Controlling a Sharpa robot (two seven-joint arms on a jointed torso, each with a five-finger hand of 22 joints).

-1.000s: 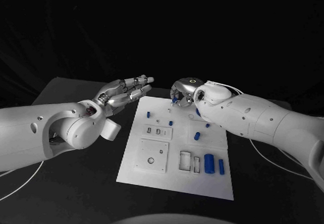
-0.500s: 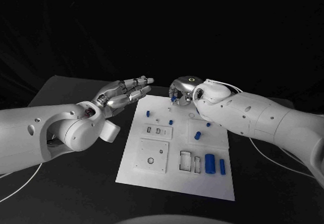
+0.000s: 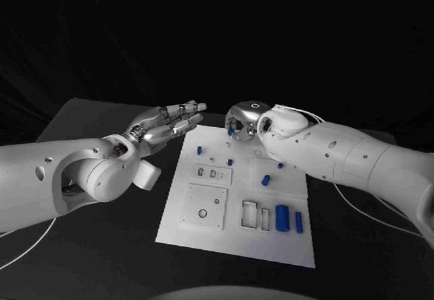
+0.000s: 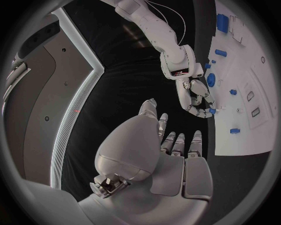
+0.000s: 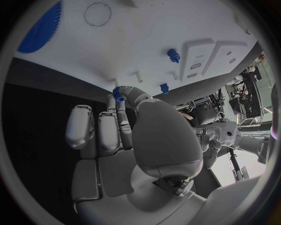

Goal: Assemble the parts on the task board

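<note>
Black cloth hangs behind a black table (image 3: 101,117), and the white task board (image 3: 236,242) lies in the middle of it. From the right robot hand (image 3: 246,121) outward: it hangs over the far edge of the board, fingers curled in, and the right wrist view shows a small blue part (image 5: 118,95) pinched at its fingertips, close to the board surface. Near this part are other blue pegs (image 5: 173,55) standing in the board, and a blue toothed wheel (image 5: 41,29) lies further away. Nearer the robot's body, two blue cylinders (image 3: 282,218) lie beside rectangular pockets. The left robot hand (image 3: 165,125) is beside the board's far left corner, fingers stretched and apart, holding nothing.

I judge that the step in hand is seating the pinched part on its white post. To do it well, the hand should keep the part upright, bring it straight down over the post, and let go only after it sits firmly. The left hand could steady the board edge.
</note>
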